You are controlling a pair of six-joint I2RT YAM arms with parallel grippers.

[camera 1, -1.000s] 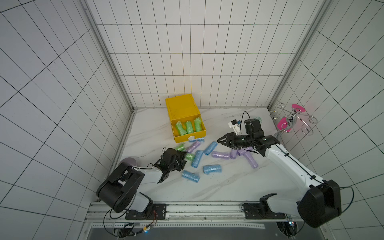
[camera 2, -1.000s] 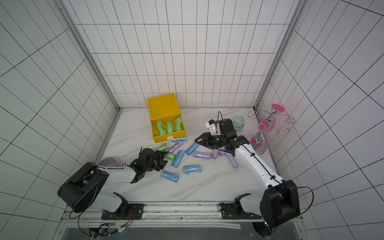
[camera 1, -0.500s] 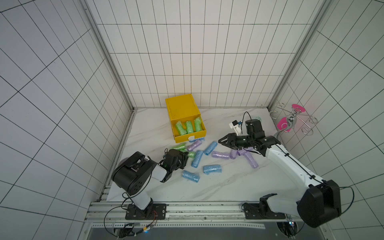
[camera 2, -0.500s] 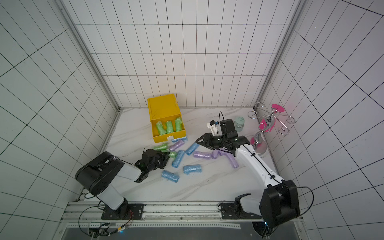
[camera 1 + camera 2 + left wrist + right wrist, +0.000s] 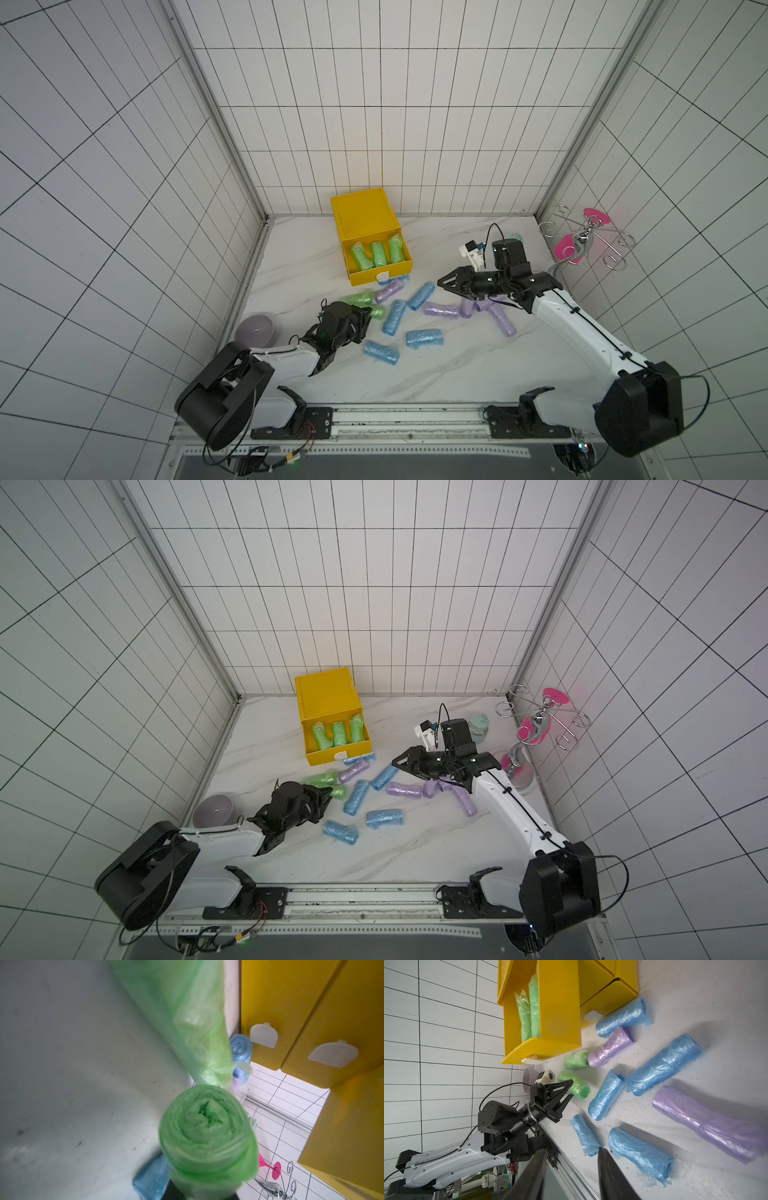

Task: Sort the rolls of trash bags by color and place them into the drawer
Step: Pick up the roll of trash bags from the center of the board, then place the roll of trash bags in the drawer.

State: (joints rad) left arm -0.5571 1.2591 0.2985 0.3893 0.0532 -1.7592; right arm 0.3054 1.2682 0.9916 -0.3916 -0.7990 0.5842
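White-tiled cell, marble tabletop (image 5: 457,374); left gripper (image 5: 572,1088) clamped on green roll (image 5: 581,1089) at 8 o'clock of loose rolls (image 5: 394,318), likely bound for yellow drawer (image 5: 380,277) at 12 o'clock, where three greens (image 5: 377,254) lie; right gripper (image 5: 441,284) part-open, empty, above lilac rolls (image 5: 441,309) at 3 o'clock.

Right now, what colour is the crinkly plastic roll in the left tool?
A pastel green crinkly plastic roll, clearest in left wrist view.

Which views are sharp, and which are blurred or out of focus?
Left wrist view: the green roll fills the near field, soft and out of focus. Right wrist view: blue rolls sharp, dark fingers at the edge blurred. Both top views: sharp throughout.
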